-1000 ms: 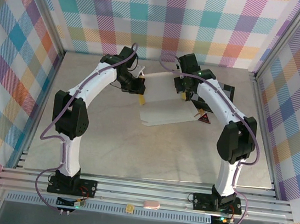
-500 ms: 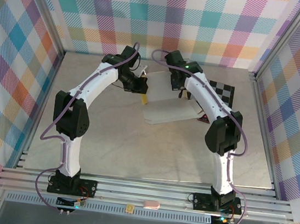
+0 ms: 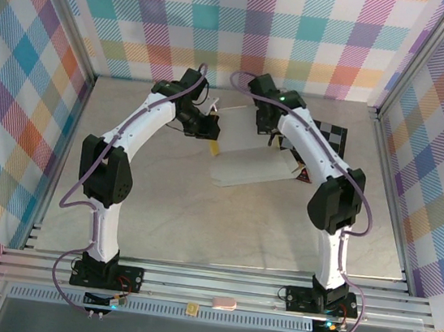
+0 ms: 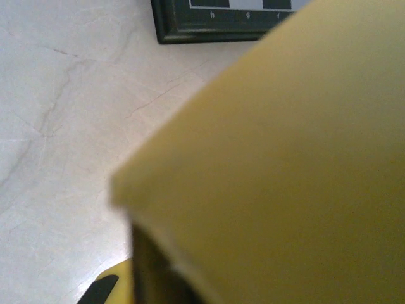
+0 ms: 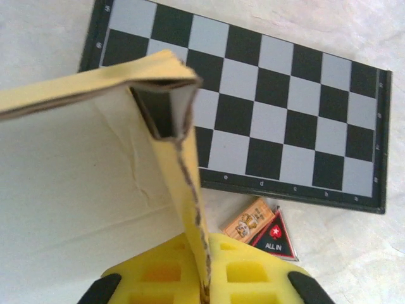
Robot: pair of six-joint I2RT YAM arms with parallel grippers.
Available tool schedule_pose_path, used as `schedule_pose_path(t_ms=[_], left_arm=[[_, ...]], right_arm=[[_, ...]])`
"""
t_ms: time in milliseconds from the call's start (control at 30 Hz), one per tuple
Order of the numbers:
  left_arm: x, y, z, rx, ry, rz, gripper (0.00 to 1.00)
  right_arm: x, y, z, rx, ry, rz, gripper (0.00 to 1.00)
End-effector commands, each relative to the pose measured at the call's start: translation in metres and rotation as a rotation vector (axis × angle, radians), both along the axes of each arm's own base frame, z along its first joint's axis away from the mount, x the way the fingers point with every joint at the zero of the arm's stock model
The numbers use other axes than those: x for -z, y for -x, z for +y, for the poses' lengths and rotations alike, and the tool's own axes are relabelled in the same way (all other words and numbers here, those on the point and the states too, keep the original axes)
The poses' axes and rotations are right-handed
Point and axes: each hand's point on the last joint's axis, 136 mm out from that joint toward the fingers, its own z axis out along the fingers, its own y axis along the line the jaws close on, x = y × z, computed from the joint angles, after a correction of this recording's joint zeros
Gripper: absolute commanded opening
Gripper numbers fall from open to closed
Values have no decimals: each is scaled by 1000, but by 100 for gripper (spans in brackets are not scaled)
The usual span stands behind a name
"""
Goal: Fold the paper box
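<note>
Mustard-yellow cardboard of the paper box [image 5: 69, 183] is pinched by the right gripper [image 5: 204, 282], with the checkered board [image 5: 266, 107] beyond it. The left gripper [image 3: 210, 131] is clamped on the box too.

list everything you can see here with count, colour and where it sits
paper box: 1, mustard-yellow outside, pale inside, mid table between the arms, one flap raised
chessboard: 1, black and white, dark frame, flat on the table to the right of the box
small card: 1, orange, on the table by the chessboard's near edge
triangular "ALL IN" token: 1, black with red border, right beside the card
table: 1, pale marbled
plaid walls: 3, multicoloured, around the table
small pale object: 1, pinkish white, on the front rail
left arm: 1, white and black
right arm: 1, white and black
left tool: 1, at the box's left edge, gripping it
right tool: 1, yellow pads, shut on a box flap
</note>
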Motion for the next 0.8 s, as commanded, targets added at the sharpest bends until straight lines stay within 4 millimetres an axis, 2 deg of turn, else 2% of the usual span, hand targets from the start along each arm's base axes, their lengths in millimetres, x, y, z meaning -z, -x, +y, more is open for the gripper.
schedule_pose_path(t_ms=[0,367,533,567,633,767], left_arm=[[-38,3,-12,27,82,-65,0],[-39,3,-13,28,85,-67,0],[-37,3,-14,29,84,-64,0],[-38,2,-14,30,84,-65,0],[-38,2,-15,32,84,-67,0],[-38,0,-14,27,78,-68,0]], right_arm=[[-11,-5,11,-85,-111,1,11],[-12,-17,1,-86,-180,6,24],[-5,-20,1,-87,-171,21,25],[-2,-21,1,-85,-170,25,25],[1,-22,-2,-70,-149,27,13],[1,-20,-29,62,-31,16,0]])
